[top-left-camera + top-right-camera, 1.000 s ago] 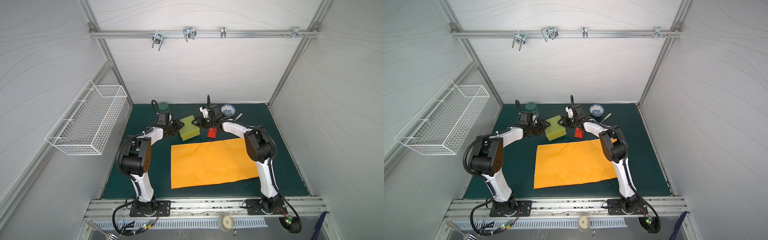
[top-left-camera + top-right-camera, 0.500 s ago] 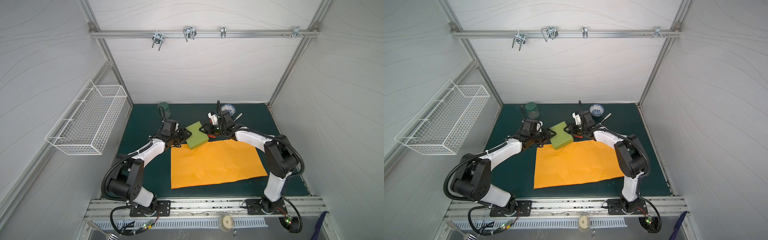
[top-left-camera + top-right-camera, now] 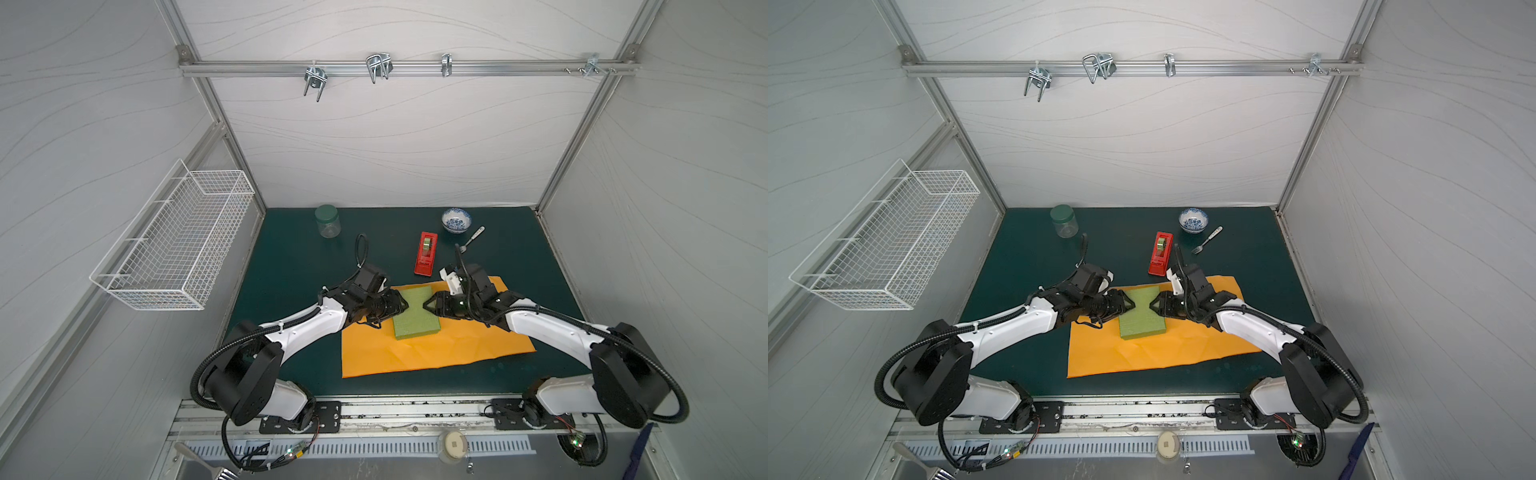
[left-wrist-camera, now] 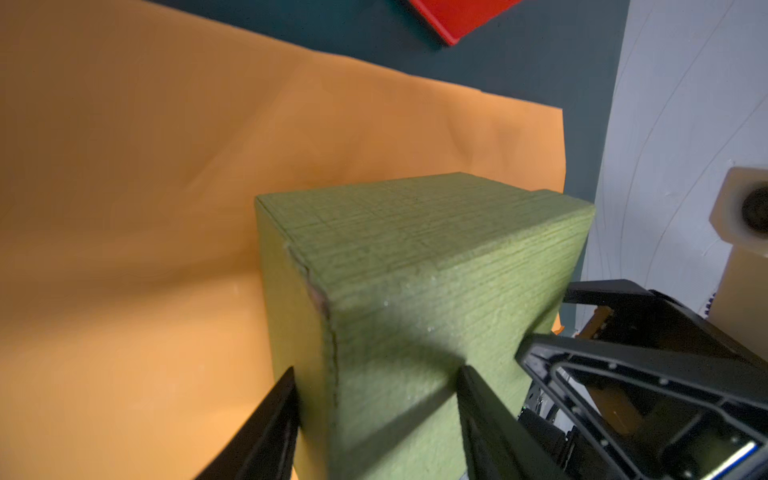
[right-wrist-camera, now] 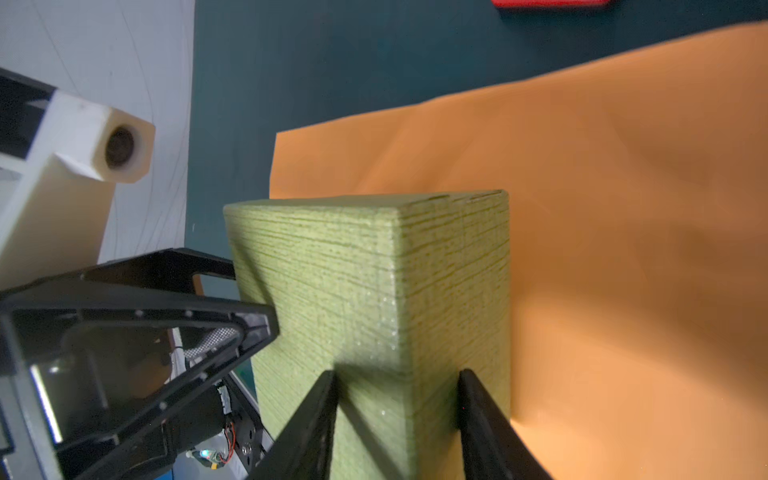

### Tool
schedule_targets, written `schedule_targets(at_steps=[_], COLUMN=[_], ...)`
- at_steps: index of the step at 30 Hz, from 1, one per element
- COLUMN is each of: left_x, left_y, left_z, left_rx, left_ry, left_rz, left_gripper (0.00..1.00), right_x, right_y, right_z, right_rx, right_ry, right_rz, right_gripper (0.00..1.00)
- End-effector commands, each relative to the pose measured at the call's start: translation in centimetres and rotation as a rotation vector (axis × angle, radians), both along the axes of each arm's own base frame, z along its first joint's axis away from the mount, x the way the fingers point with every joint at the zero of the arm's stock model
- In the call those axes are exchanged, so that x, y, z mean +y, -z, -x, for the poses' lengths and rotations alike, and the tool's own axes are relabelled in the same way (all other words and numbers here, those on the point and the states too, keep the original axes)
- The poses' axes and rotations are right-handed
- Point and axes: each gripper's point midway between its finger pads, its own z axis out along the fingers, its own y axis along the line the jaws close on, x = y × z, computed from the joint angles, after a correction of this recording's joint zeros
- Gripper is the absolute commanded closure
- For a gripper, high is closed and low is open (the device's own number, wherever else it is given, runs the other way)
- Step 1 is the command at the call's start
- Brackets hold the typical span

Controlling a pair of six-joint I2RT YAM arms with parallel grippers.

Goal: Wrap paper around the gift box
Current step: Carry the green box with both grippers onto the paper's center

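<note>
Both our left hand (image 3: 404, 308) and right hand (image 3: 425, 308) pinch opposite ends of the gift box (image 3: 416, 323) over the far middle of the paper (image 3: 436, 353), so we judge we're placing it, and next must lower it squarely before letting go.

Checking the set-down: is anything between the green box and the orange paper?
Nothing visible: the gift box, held by left gripper and right gripper, is over bare paper; the tape dispenser lies beyond it.
</note>
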Motion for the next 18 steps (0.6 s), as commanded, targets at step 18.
schedule_targets(at_steps=[18], left_x=[-1.2], left_y=[-2.5], left_z=[-0.9], left_rx=[-0.19], left_ry=[0.095], left_rz=[0.026], left_gripper=[0.25], right_x=[-3.2], right_y=[0.8], right_z=[1.6], right_rx=[0.008], right_ry=[-0.075], right_rz=[0.033], right_gripper=[0.21])
